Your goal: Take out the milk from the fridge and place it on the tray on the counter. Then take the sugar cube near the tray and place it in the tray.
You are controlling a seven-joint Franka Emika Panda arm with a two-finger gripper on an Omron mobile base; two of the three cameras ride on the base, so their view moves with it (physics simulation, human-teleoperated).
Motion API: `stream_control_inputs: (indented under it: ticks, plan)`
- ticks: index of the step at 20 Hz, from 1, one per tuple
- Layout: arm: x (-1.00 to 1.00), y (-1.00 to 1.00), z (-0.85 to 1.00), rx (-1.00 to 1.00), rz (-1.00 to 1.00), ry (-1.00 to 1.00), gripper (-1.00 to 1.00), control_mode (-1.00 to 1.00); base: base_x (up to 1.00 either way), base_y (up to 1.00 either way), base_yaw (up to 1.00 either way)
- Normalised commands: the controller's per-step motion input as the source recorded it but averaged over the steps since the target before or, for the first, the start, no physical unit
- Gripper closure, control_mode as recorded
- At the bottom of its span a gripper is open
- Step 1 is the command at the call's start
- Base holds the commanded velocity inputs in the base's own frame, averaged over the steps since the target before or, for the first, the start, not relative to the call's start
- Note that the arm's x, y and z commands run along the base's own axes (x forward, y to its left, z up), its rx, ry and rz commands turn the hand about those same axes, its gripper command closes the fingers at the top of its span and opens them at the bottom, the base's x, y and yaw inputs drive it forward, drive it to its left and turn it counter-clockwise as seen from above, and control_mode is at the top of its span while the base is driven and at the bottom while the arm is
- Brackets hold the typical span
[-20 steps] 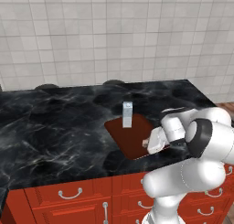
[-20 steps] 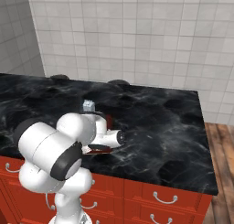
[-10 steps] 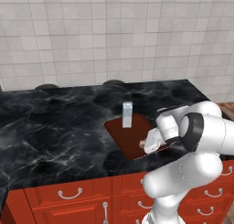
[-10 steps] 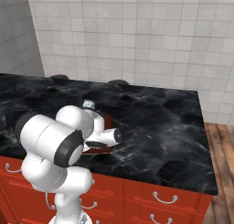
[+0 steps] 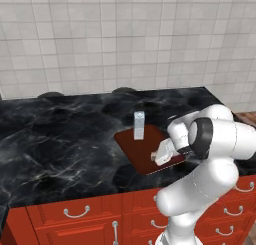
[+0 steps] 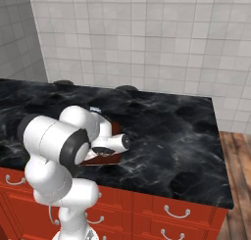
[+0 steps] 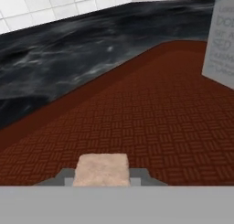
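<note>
Already the milk [image 5: 139,125] stands upright at the tray's [image 5: 145,156] far edge on the surface [image 5: 60,139]. Right of it, the end effector [image 5: 159,154] hangs low over the tray, pinching the cube [image 7: 102,169]; only letting go remains.

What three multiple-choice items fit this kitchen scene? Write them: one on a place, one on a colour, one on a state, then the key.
1. Where does the milk carton stand?
A. on the tray
B. on the floor
C. in a drawer

2. What colour is the counter?
A. white
B. black with white veins
C. green

3. What is the hand doing?
A. wide open, holding nothing
B. gripping the carton
C. shut on the sugar cube

Key: 1 A, the carton stands upright on the tray's far end; 2 B, dark glossy marble; 3 C, the tan cube sits between the fingertips above the tray.
</note>
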Motion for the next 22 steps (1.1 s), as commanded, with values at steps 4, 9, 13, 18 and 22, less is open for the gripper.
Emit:
stream_control_inputs:
  ticks: [4, 9, 13, 18, 22]
  plan:
    - [-0.27, 0.00, 0.04, 0.00, 0.00, -0.04, -1.00, -1.00, 0.00, 0.00, 0.00]
    - [-0.33, 0.00, 0.17, 0.00, 0.00, -0.05, -1.00, -1.00, 0.00, 0.00, 0.00]
    - [-0.29, 0.00, 0.86, 0.00, 0.00, -0.08, -1.00, -1.00, 0.00, 0.00, 0.00]
    - [-0.21, 0.00, 0.94, 0.00, 0.00, -0.06, -1.00, -1.00, 0.00, 0.00, 0.00]
    - [-0.35, -0.01, 0.97, 0.00, 0.00, -0.03, -1.00, -1.00, 0.00, 0.00, 0.00]
